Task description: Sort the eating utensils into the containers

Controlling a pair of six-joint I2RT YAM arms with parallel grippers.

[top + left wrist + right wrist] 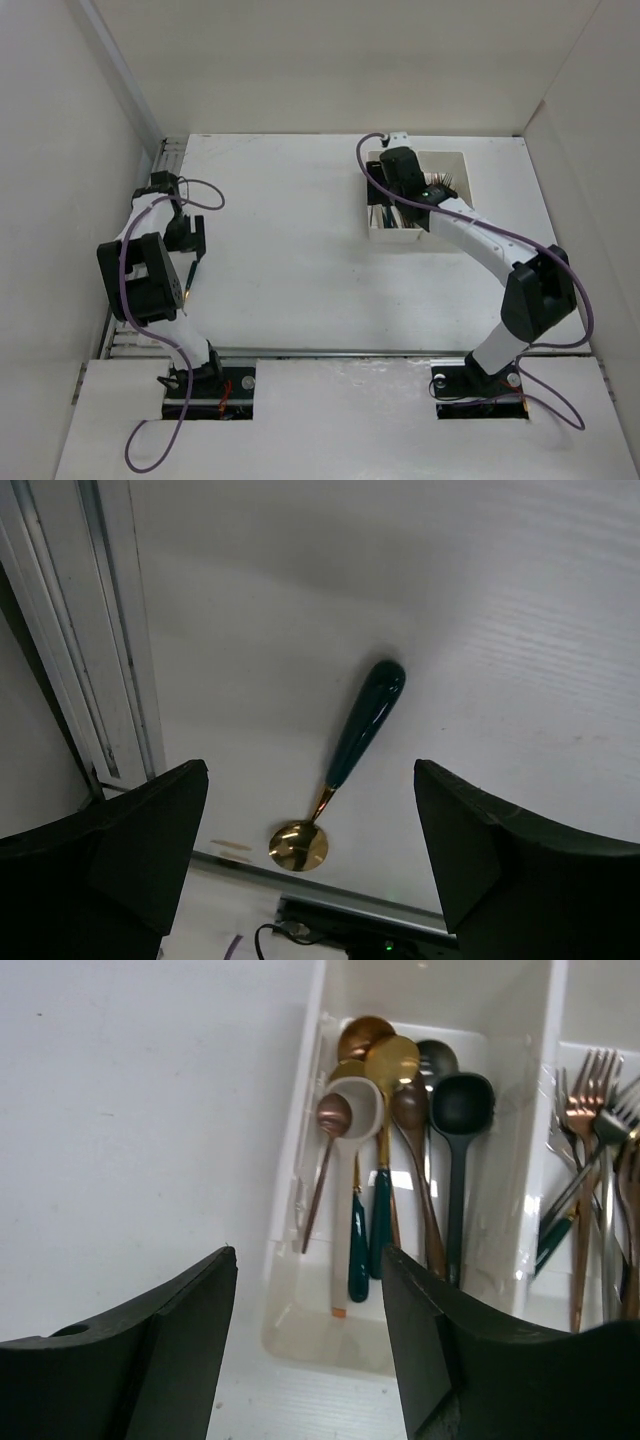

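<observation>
The white table (300, 250) fills the middle of the top view. The left arm (150, 270) folds along the left edge of the frame, and the right arm (480, 240) reaches from the lower right up to the upper right.

There the white two-compartment tray (395, 238) sits on the table, partly under the right arm's wrist. In the right wrist view the right hand (308, 1260) hangs wide and empty above the tray's near left corner. The tray's left compartment holds the spoons (400, 1110), gold, copper, black and white, two of them with dark green handles. The right compartment holds the forks (590, 1110), at the right edge of the frame.

The left hand (310, 775) is also spread wide, holding nothing. A green-handled gold spoon (360, 725) lies flat on the table in the middle of that view, seen between the fingers, its bowl toward the bottom of the frame.
</observation>
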